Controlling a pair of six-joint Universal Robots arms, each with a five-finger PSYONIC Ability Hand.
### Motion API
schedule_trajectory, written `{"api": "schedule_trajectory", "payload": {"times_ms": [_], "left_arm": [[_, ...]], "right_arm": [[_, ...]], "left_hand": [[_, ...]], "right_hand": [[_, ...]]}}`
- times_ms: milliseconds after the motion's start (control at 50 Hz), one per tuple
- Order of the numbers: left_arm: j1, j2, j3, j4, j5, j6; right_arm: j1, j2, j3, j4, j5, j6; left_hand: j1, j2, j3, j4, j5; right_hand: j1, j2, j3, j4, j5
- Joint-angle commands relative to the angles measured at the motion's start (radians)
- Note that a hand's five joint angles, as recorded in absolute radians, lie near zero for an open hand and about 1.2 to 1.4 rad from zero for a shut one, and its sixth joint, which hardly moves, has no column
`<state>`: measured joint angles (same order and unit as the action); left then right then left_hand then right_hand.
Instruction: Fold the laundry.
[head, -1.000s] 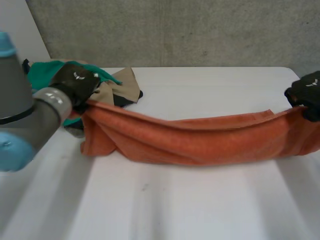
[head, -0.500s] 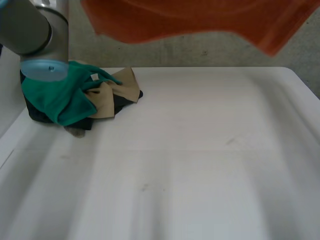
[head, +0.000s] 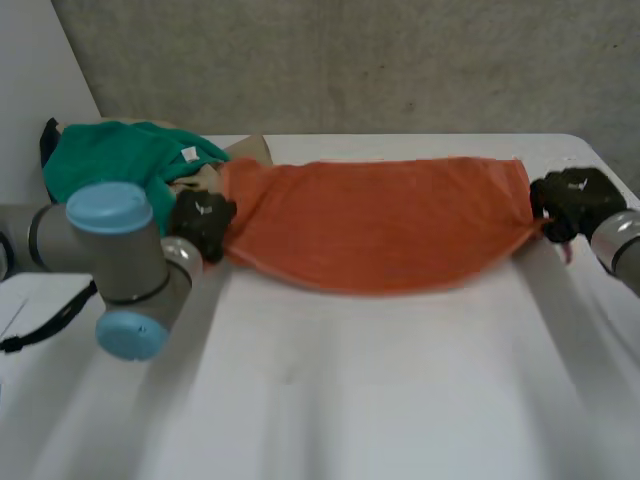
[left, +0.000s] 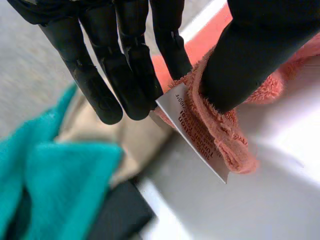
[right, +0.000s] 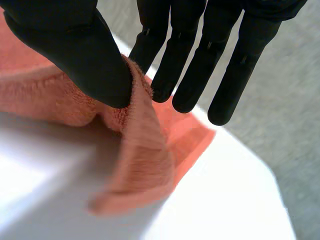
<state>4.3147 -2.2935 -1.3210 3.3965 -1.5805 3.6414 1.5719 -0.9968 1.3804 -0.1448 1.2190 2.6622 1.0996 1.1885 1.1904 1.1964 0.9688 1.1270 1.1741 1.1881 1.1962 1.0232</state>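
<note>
White table below a grey concrete wall carries an orange terry towel, still being swung down with its near edge in the air and pulled wide, probably to square it for folding. A heap of green, tan and dark clothes sits at its left end. The left hand pinches the towel's left corner between thumb and fingers, and the right hand pinches the right corner likewise. A white care label juts out at the left fingertips.
</note>
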Motion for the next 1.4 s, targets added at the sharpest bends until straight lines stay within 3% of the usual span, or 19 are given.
{"api": "schedule_trajectory", "payload": {"times_ms": [20, 260, 320, 340, 360, 500, 580, 660, 760, 840, 940, 1120, 1280, 1400], "left_arm": [[0.017, 0.022, -0.083, 0.001, 0.019, 0.055], [0.026, 0.000, -0.083, 0.001, 0.034, 0.062], [0.028, 0.000, -0.080, 0.000, 0.033, 0.065], [0.031, 0.003, -0.081, -0.005, 0.039, 0.063], [0.034, 0.014, -0.086, -0.005, 0.033, 0.066], [0.019, 0.155, -0.185, -0.049, 0.010, 0.115], [0.002, 0.282, -0.288, -0.100, 0.011, 0.186], [-0.032, 0.440, -0.438, -0.257, 0.013, 0.331], [-0.069, 0.549, -0.541, -0.426, 0.019, 0.453], [-0.073, 0.580, -0.543, -0.506, 0.024, 0.468], [-0.064, 0.554, -0.454, -0.470, 0.030, 0.413], [-0.050, 0.260, -0.100, -0.349, 0.022, 0.267], [-0.063, -0.004, 0.245, -0.338, -0.007, 0.238], [-0.072, -0.176, 0.498, -0.345, -0.085, 0.238]], "right_arm": [[-0.009, -0.017, 0.037, 0.028, -0.003, -0.045], [-0.012, -0.034, 0.040, 0.054, -0.007, -0.039], [-0.013, -0.037, 0.043, 0.056, -0.007, -0.044], [-0.015, -0.039, 0.045, 0.057, -0.003, -0.045], [-0.020, -0.045, 0.045, 0.059, 0.000, -0.045], [-0.064, -0.127, 0.065, 0.174, -0.001, -0.093], [-0.112, -0.221, 0.086, 0.333, -0.006, -0.214], [-0.174, -0.319, 0.150, 0.596, 0.013, -0.486], [-0.240, -0.378, 0.224, 0.760, 0.020, -0.774], [-0.230, -0.381, 0.227, 0.711, 0.020, -0.759], [-0.199, -0.324, 0.192, 0.593, 0.025, -0.687], [-0.095, -0.122, 0.057, 0.352, 0.046, -0.556], [-0.036, 0.032, -0.067, 0.117, 0.063, -0.440], [-0.006, 0.153, -0.176, -0.065, 0.112, -0.423]], "left_hand": [[0.039, -0.050, -0.051, -0.057, -0.004], [-0.091, -0.179, -0.181, -0.187, -0.134], [-0.003, -0.092, -0.094, -0.100, -0.047], [0.256, 0.167, 0.165, 0.159, 0.213], [0.296, 0.207, 0.205, 0.199, 0.253], [0.297, 0.208, 0.206, 0.200, 0.253], [0.297, 0.208, 0.206, 0.200, 0.253], [0.297, 0.208, 0.206, 0.200, 0.253], [0.297, 0.208, 0.206, 0.200, 0.253], [0.297, 0.208, 0.206, 0.200, 0.253], [0.297, 0.208, 0.206, 0.200, 0.253], [0.297, 0.208, 0.206, 0.200, 0.253], [0.297, 0.208, 0.206, 0.200, 0.253], [0.297, 0.208, 0.206, 0.200, 0.253]], "right_hand": [[0.269, 0.222, 0.208, 0.200, 0.198], [0.269, 0.222, 0.208, 0.200, 0.198], [0.269, 0.222, 0.208, 0.200, 0.198], [0.269, 0.222, 0.208, 0.200, 0.198], [0.269, 0.222, 0.208, 0.200, 0.198], [0.269, 0.222, 0.208, 0.200, 0.198], [0.269, 0.222, 0.208, 0.200, 0.198], [0.269, 0.222, 0.208, 0.200, 0.198], [0.269, 0.222, 0.208, 0.200, 0.198], [0.269, 0.222, 0.208, 0.200, 0.198], [0.269, 0.222, 0.208, 0.200, 0.198], [0.269, 0.222, 0.208, 0.200, 0.198], [0.269, 0.222, 0.208, 0.200, 0.198], [0.269, 0.222, 0.208, 0.200, 0.198]]}}
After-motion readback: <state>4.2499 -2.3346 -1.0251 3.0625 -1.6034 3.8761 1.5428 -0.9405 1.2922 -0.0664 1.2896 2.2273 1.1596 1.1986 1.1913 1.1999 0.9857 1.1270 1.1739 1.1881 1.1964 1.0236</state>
